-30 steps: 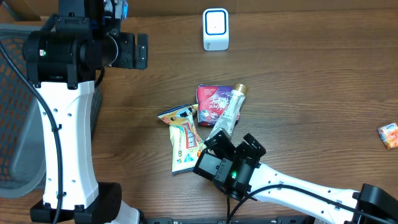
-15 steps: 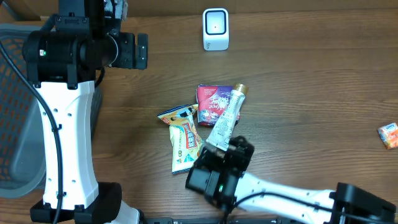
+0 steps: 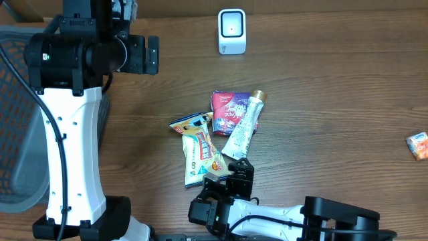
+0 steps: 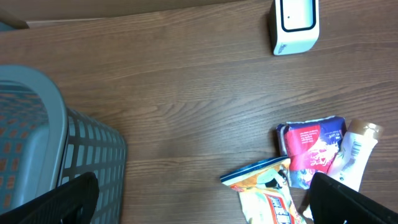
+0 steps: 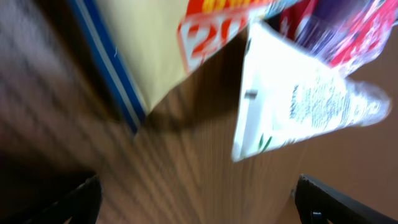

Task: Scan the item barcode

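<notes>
Several packaged items lie piled mid-table: a red pouch (image 3: 226, 109), a white tube (image 3: 243, 127) leaning across it, and a yellow snack packet (image 3: 199, 151). The white scanner (image 3: 231, 31) stands upright at the far edge. My right gripper (image 3: 231, 174) is open, low over the wood just in front of the tube's flat end. Its blurred wrist view shows the tube (image 5: 298, 106) and a yellow packet (image 5: 149, 50) ahead, with nothing between the fingers. My left gripper (image 4: 205, 208) hangs open high at the left, looking down on the pouch (image 4: 311, 149) and scanner (image 4: 295, 25).
A grey mesh basket (image 3: 13, 114) stands at the left table edge, also under the left finger (image 4: 56, 199). A small orange packet (image 3: 418, 145) lies alone at the far right. The left arm's white link (image 3: 73, 147) rises along the left side.
The right arm has drawn back toward the front edge and swung left, so its gripper now sits just in front of the tube's end. The left arm and the items have not moved.
</notes>
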